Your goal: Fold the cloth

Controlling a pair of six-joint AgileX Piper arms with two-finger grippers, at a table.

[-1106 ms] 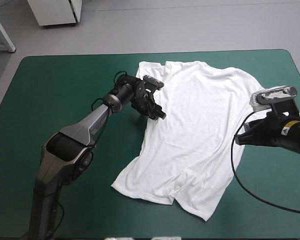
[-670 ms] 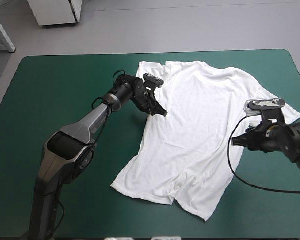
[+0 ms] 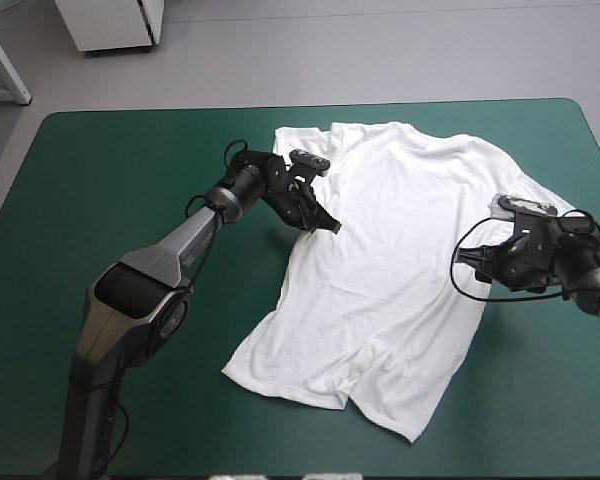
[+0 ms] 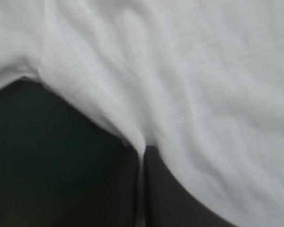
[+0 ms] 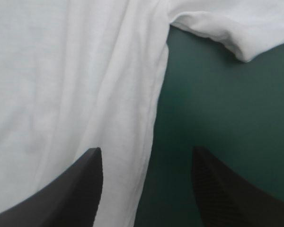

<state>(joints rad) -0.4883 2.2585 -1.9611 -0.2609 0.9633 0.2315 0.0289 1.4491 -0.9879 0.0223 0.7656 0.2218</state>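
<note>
The white T-shirt lies spread flat on the teal-green cover, collar toward the far edge and hem toward the front. My left gripper is at the shirt's left side edge, below the left sleeve. In the left wrist view it is shut, with a fold of the T-shirt pinched between the black fingers. My right gripper is low at the shirt's right side edge. In the right wrist view it stands open, the shirt's edge running between its fingers and the right sleeve ahead.
The teal-green cover shows wide to the left of the shirt and along the front edge. A narrower strip lies between the shirt and the table's right edge, where the right arm reaches in.
The left gripper has shut on the shirt's left edge. The right arm has swung in and come down to the shirt's right edge, its fingers standing wider apart.
</note>
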